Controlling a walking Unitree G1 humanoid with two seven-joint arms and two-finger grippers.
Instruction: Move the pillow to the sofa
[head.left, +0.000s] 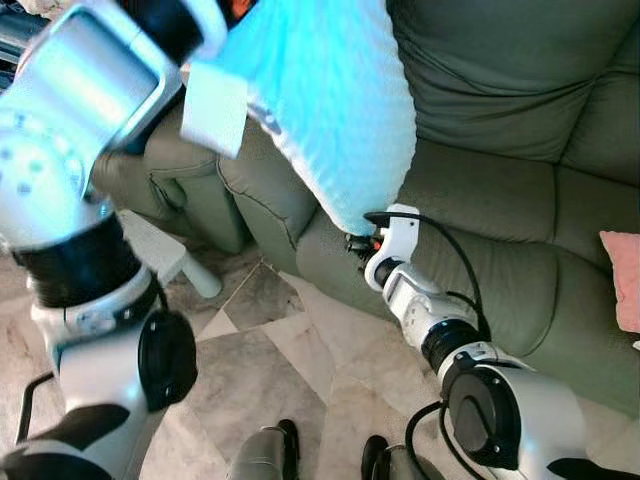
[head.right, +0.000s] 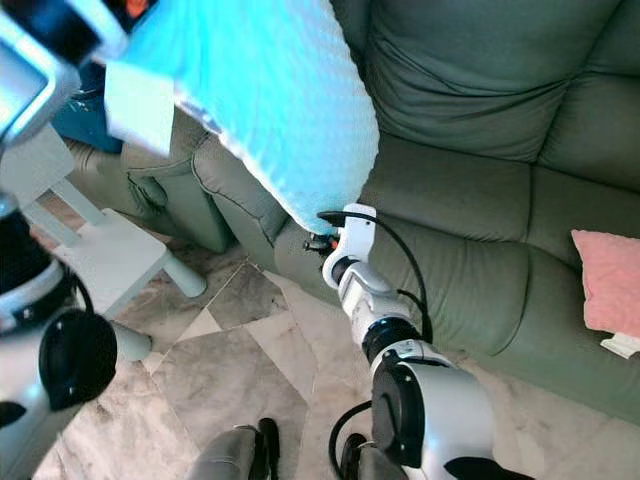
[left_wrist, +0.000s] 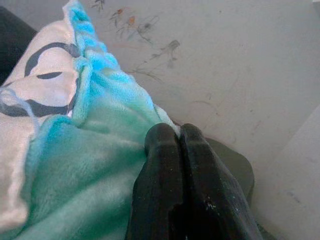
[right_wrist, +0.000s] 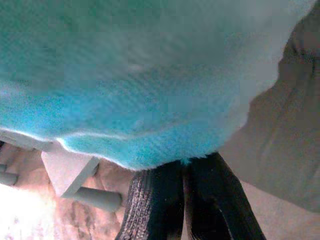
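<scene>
A fluffy turquoise pillow (head.left: 320, 100) hangs in the air over the front edge and armrest of the green sofa (head.left: 500, 200). A white label (head.left: 213, 108) dangles from its upper side. My right gripper (right_wrist: 184, 167) is shut on the pillow's lowest corner, just in front of the sofa seat (head.right: 312, 242). In the left wrist view my left gripper (left_wrist: 179, 135) is shut on the pillow's upper edge, with plush fabric pinched between its fingers. That hold is past the top edge of the eye views.
A pink cushion (head.right: 605, 280) lies on the sofa seat at the far right. A small white stool (head.right: 100, 255) stands on the marble floor (head.left: 300, 370) beside the sofa's left armrest. My feet (head.left: 285, 450) are close to the sofa front.
</scene>
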